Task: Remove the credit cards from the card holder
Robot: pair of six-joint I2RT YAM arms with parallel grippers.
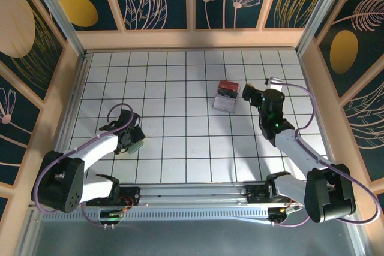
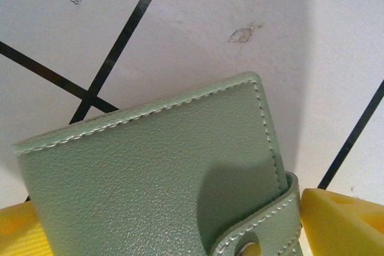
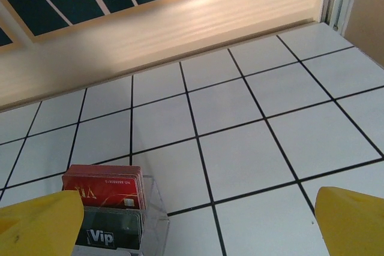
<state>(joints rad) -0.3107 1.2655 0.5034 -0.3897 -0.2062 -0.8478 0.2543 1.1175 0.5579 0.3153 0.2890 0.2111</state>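
Card holder: closed grey-green stitched wallet filling the lower part of the left wrist view. It lies flat on the white tiled table.
Card holder, top view: the card holder sits lower left of centre, partly covered by the tip of the left arm.
Strap: wraps round the wallet's right edge at the lower right of the left wrist view and carries a metal snap.
Left gripper: jaws set wide with the wallet between them. One yellow finger is in the lower left corner and the other in the lower right, just beside the strap. Whether the pads press on the wallet cannot be told.
Right gripper: fingers spread to the two lower corners, with nothing between them and touching nothing.
Right gripper, top view: right of centre, the right gripper is just beside the clear box.
Clear box contents: at the lower left of the right wrist view, a red card stands above a dark card marked "Vip".
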